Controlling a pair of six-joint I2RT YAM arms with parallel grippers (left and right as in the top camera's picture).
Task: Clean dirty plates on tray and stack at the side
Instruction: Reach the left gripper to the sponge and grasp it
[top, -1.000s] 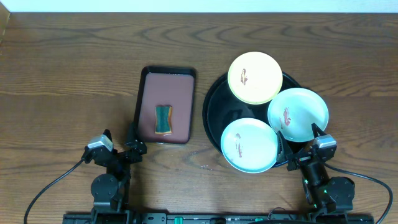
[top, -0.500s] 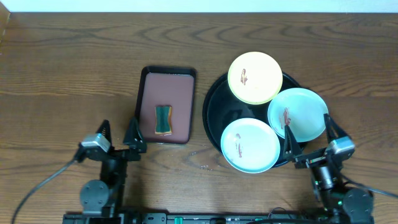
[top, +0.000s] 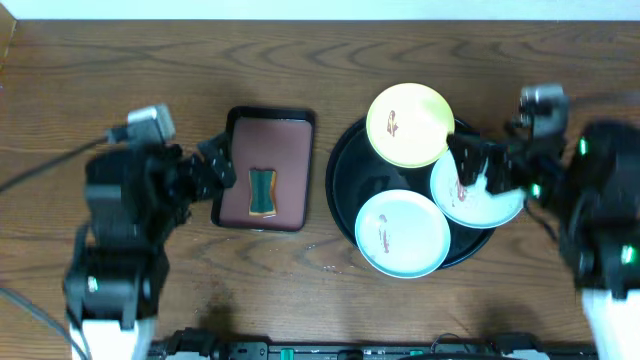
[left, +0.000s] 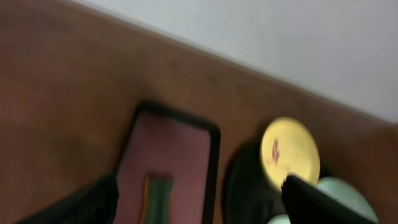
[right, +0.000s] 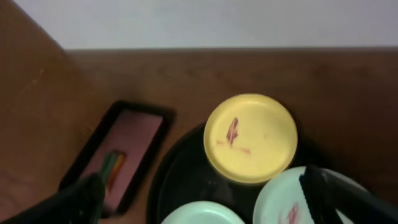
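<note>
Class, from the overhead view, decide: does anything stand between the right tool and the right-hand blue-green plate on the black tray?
Nothing visible does. The right tool hangs open over that blue-green plate, which lies on the black tray bearing only its red-brown smear. The yellow plate lies farther back, out of the way.

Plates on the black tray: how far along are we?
Nothing looks done: the yellow plate, the right blue-green plate and the near blue-green plate all sit on the black tray, each smeared red-brown, none stacked aside. In hand: nothing; the left gripper is open at the reddish tray holding the sponge, the right gripper open over the right blue-green plate. Left: wiping all three, then stacking.
</note>
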